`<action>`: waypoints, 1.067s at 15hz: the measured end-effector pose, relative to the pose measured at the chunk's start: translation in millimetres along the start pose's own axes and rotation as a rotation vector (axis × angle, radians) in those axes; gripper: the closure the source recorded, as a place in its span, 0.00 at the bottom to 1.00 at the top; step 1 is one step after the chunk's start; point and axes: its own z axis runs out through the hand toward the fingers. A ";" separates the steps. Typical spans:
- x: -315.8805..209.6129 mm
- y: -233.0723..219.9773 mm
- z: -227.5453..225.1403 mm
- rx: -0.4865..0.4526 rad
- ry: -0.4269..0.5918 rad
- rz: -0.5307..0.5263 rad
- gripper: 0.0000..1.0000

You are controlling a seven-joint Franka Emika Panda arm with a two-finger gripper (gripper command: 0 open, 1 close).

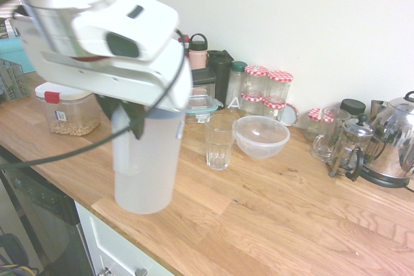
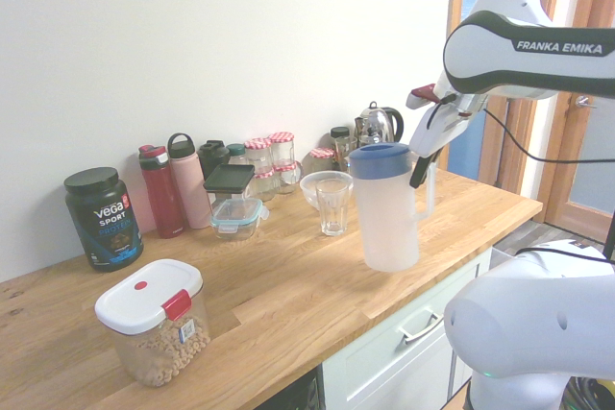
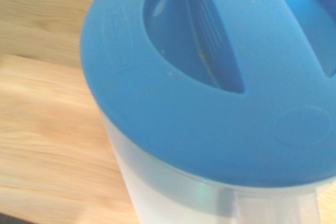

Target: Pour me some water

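Jug (image 2: 387, 218): tall frosted-white plastic, blue lid (image 3: 220, 77), side handle (image 2: 427, 194); hangs clear of the wooden counter (image 2: 288, 304), near its front edge, upright or nearly so.
Water: inside the jug; level cannot be made out through the frosted wall.
Gripper (image 2: 423, 168): pressed together on the jug's handle, pointing steeply down.
Drinking glass (image 2: 333, 205): ribbed, clear, standing on the counter at about 10 o'clock from the jug in the second exterior view, near but apart.
Bowl (image 1: 261, 136): clear, just beside the glass, toward the wall.
Cereal box (image 2: 152, 331): white lid, red clasp, well apart at about 8 o'clock from the jug.
Back row: bottles and checked-lid jars (image 2: 269, 160) along the wall.
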 end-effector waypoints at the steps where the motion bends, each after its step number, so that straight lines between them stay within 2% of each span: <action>1: 18.1 5.8 2.6 -0.007 -0.021 -0.034 1.00; 5: 91.7 13.6 -4.1 -0.077 -0.028 -0.200 1.00; 10: 150.1 5.8 -19.0 -0.159 -0.044 -0.485 1.00; 16: 196.0 -57.0 -3.5 -0.403 -0.130 -0.670 1.00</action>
